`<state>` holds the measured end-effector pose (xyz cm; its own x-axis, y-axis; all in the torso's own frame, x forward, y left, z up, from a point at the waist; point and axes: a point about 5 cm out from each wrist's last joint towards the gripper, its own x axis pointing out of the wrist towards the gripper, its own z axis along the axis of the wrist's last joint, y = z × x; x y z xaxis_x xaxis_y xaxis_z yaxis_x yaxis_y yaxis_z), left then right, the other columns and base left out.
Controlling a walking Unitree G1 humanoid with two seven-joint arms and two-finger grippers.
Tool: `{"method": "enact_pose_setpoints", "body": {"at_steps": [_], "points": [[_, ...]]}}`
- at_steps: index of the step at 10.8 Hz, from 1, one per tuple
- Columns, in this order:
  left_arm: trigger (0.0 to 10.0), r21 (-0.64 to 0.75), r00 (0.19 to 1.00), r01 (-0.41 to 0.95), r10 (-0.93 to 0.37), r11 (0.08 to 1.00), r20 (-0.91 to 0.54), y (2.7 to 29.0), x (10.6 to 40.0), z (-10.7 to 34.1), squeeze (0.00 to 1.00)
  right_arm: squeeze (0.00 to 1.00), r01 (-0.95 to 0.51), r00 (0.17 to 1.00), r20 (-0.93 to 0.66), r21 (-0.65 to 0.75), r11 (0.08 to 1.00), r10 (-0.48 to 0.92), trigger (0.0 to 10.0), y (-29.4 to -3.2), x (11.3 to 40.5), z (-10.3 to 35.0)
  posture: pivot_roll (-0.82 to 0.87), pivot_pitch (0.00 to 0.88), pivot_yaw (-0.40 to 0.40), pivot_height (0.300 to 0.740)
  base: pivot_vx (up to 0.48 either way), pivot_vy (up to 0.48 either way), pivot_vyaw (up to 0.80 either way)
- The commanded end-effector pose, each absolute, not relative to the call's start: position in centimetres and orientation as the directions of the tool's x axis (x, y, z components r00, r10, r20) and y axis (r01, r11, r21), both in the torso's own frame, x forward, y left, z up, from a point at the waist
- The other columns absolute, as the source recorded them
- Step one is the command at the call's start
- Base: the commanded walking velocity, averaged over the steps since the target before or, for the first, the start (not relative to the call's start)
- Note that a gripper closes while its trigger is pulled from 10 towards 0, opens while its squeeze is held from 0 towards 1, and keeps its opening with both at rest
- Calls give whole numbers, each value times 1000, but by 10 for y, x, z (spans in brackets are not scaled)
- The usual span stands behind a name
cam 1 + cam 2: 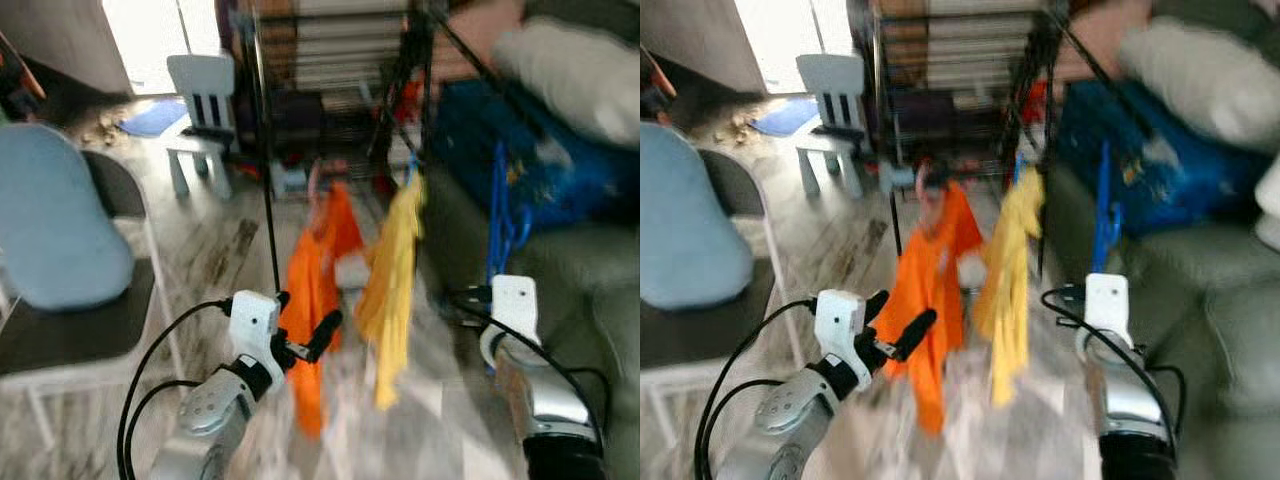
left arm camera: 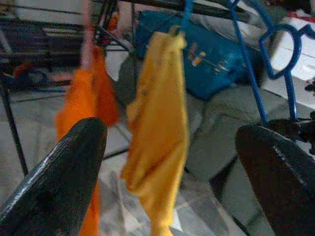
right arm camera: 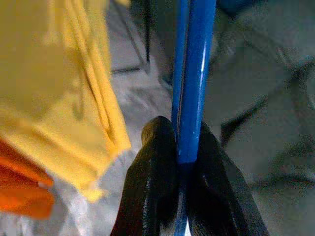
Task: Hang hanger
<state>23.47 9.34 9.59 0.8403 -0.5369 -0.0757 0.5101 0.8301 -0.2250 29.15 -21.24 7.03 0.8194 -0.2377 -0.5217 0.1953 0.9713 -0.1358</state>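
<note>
Here, right gripper [image 3: 183, 147] clamped tight on the thin blue plastic hanger [image 1: 503, 215], black fingers [image 3: 152, 177] pinching its bar from both sides; hanger standing upright above the right wrist, in front of the grey-green sofa [image 1: 590, 290] and beside the blue bag [image 1: 540, 165]. Left gripper [image 1: 305, 335] spread wide with nothing between the fingers [image 2: 59, 182], raised low in front of the orange garment [image 1: 315, 290]. Just beside that, a yellow garment [image 1: 392, 285] hanging from the black metal rack [image 1: 265, 150] on a blue hook. Off to the left, a pale blue padded chair [image 1: 55, 235] and, farther back, a small white chair [image 1: 203, 110] on the grey patterned floor [image 1: 215, 250]. Head views blurred
</note>
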Motion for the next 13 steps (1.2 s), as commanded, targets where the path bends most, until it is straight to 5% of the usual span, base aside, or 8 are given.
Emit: {"method": "enact_pose_setpoints", "body": {"at_steps": [1, 4, 13], "points": [[10000, -211, 847, 503, -527, 838, -75, 98, 237, 97, 0, 0, 165, 830, -519, -121, 979, -204, 10000, -205, 295, 73, -103, 10, -18, 740, 461, 0, 0], [10000, -199, 853, 492, -515, 848, -89, 99, 237, 96, 0, 0, 110, 811, -567, -89, 990, -141, 10000, -199, 290, 64, -104, 17, -16, 740, 471, 0, 0], [10000, -148, 905, 395, -412, 906, -106, 103, 246, 96, 0, 0, 110, 858, -496, -74, 991, -132, 10000, -198, 289, 72, -108, 21, -12, 740, 0, 0, 0]]}}
